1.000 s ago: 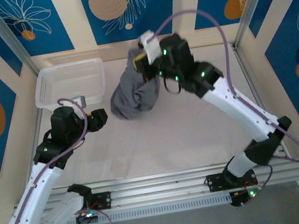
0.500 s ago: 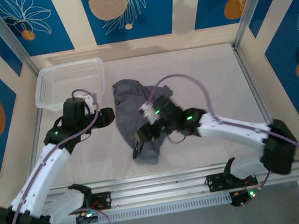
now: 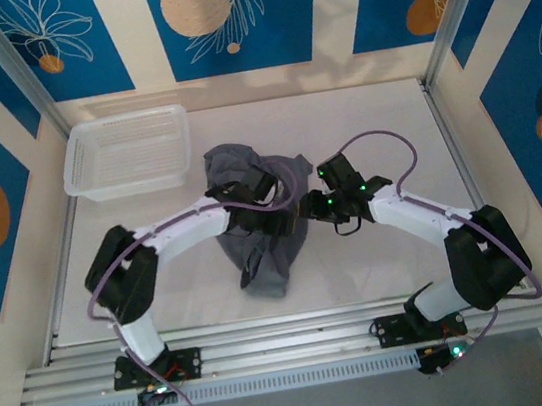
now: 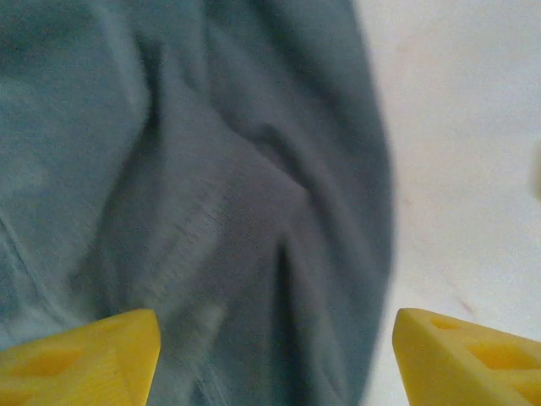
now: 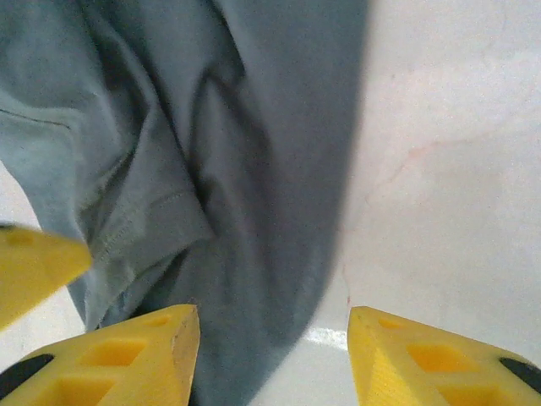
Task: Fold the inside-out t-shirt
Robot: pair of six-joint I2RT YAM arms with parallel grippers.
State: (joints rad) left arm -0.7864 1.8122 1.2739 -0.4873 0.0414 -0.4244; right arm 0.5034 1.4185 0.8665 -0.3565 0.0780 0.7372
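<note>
Basket (image 3: 128,152): far left, well apart from the shirt.
Shirt (image 3: 262,260): crumpled grey heap in the middle of the table (image 3: 382,127); probably soft, light and limp, likely to sag and bunch.
Left gripper (image 4: 275,359): jaws wide, empty, above the heap's folds.
Right gripper (image 5: 270,355): jaws apart, empty, at the shirt's right edge.
Hold: pinch the stitched hem (image 5: 135,222), not loose middle cloth.
</note>
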